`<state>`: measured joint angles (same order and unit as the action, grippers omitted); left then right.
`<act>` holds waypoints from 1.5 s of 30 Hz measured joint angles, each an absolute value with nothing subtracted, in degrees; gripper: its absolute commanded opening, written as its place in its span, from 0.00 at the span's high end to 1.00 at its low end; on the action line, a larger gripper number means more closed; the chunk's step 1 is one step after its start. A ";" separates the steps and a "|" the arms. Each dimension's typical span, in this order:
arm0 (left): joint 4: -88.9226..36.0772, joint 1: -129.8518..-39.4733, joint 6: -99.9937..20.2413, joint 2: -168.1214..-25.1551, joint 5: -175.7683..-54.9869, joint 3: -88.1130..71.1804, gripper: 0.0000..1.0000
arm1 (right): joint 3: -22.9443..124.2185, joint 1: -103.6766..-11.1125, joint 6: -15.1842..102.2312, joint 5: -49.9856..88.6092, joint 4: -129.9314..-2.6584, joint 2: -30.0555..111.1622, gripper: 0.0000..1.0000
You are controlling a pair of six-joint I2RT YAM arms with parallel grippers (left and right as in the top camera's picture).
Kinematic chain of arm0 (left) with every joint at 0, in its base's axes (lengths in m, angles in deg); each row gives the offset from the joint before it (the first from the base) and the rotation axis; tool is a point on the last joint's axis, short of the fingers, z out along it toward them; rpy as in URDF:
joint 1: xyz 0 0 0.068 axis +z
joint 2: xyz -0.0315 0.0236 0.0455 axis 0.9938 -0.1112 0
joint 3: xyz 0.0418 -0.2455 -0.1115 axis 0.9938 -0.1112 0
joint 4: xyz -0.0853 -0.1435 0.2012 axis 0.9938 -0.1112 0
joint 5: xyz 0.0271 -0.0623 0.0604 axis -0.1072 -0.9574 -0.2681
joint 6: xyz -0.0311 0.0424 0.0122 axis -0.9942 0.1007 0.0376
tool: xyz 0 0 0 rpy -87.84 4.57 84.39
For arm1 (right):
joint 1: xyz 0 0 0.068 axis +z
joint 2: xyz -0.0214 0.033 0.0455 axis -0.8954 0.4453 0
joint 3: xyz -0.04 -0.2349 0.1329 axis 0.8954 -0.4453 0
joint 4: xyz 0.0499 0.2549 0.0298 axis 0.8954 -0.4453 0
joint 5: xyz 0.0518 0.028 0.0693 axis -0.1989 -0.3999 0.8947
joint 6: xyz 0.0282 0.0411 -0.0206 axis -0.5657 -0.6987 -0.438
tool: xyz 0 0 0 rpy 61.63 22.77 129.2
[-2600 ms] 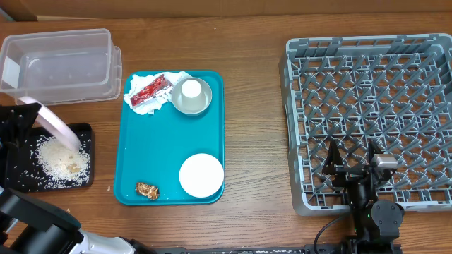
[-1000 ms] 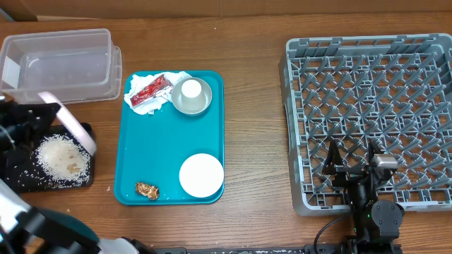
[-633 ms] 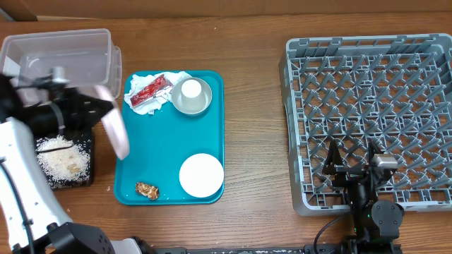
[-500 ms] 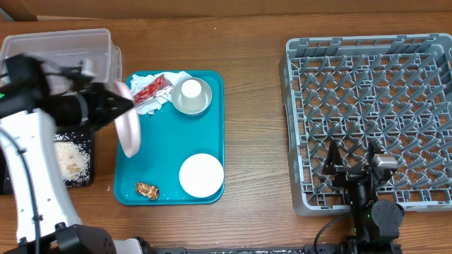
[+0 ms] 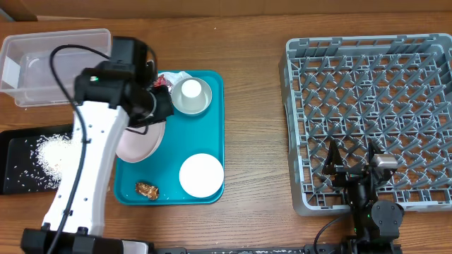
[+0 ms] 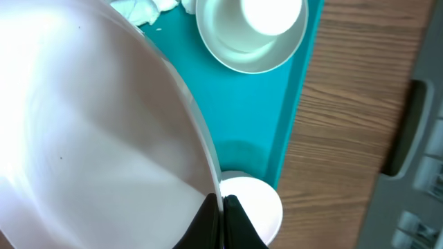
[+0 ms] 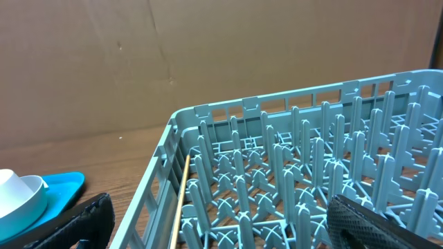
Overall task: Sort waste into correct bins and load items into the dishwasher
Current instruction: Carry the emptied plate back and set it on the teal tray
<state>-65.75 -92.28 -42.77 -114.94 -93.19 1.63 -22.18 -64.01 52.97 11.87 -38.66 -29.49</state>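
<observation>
My left gripper point(image 6: 223, 207) is shut on the rim of the larger pinkish-white plate point(image 6: 90, 138) and holds it over the left side of the teal tray point(image 5: 212, 134); in the overhead view the plate point(image 5: 141, 141) shows under the arm. The white cup point(image 5: 191, 89) stands in the grey-green bowl point(image 5: 201, 104). The smaller plate point(image 5: 201, 175) and a brown food lump point(image 5: 147, 189) lie at the tray's front. The napkin point(image 6: 142, 8) and red wrapper point(image 5: 162, 82) are mostly hidden. Rice point(image 5: 53, 152) lies in the black tray point(image 5: 14, 180). My right gripper point(image 7: 221, 228) is open over the grey dish rack point(image 5: 367, 106).
The clear tub point(image 5: 42, 63) stands at the back left, behind the black tray. A thin pale stick point(image 7: 181, 200) lies along the rack's left wall. Bare wood lies between the teal tray and the rack.
My left arm has swung right from the black tray to over the teal tray, carrying the larger plate. The rice stays in the black tray. The right arm has not moved.
</observation>
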 measured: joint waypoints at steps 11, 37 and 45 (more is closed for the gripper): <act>-63.61 -96.02 -47.27 -126.53 -90.48 1.63 0.96 | -22.18 -64.01 53.01 11.87 -38.68 -29.49 0.00; -62.41 -96.04 -48.67 -134.35 -90.83 1.61 0.00 | -22.18 -64.01 52.99 11.85 -38.68 -29.49 0.00; -70.30 -93.70 -48.70 -124.80 -91.55 1.70 0.00 | -22.18 -64.01 53.01 11.85 -38.68 -29.49 0.00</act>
<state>-70.30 -93.70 -48.70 -124.80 -91.55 1.70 -22.18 -64.01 53.01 11.85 -38.68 -29.49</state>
